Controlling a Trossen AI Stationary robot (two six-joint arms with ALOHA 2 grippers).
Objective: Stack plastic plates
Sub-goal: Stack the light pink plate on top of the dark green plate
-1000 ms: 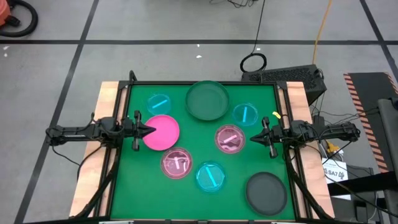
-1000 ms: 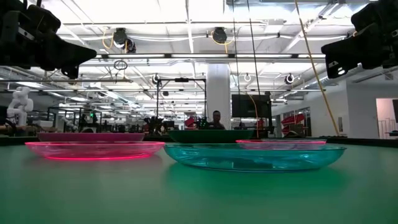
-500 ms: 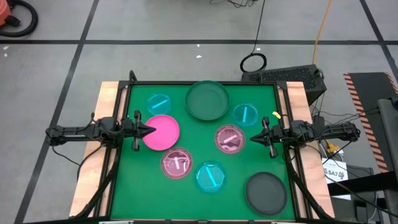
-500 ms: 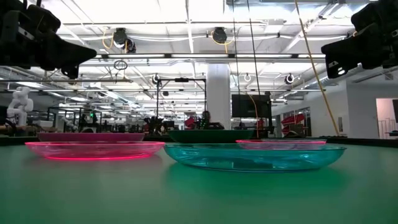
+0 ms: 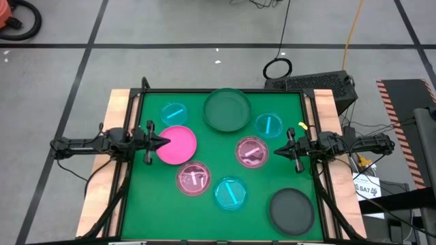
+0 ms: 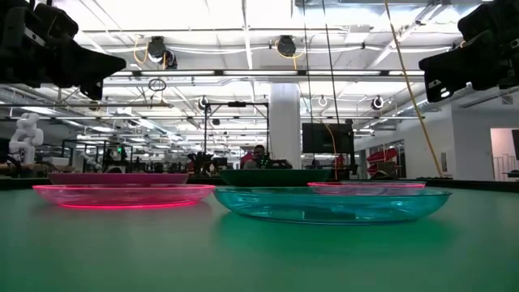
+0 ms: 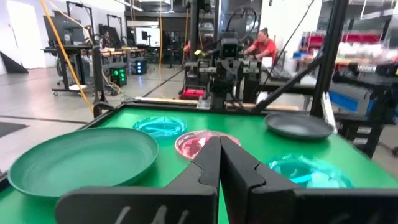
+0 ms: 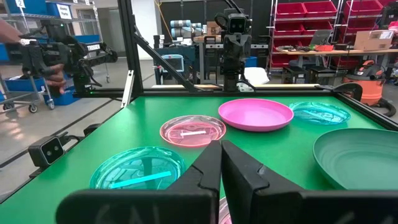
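Note:
Eight round plates lie flat and apart on the green mat. There is a large green plate (image 5: 227, 109), a dark grey plate (image 5: 291, 211) and a hot pink plate (image 5: 177, 144). Translucent pink plates (image 5: 252, 151) (image 5: 193, 179) and cyan plates (image 5: 174, 113) (image 5: 268, 124) (image 5: 231, 193) are smaller. My left gripper (image 5: 167, 143) is shut and hovers over the hot pink plate's left edge. My right gripper (image 5: 277, 151) is shut and hovers just right of a translucent pink plate. The low view shows both grippers (image 6: 122, 63) (image 6: 422, 69) well above the table.
Wooden strips (image 5: 117, 116) and black frame posts border the mat on the left and right. Bare mat (image 5: 157, 218) lies at the near left corner. A person (image 6: 258, 156) moves in the room behind the table.

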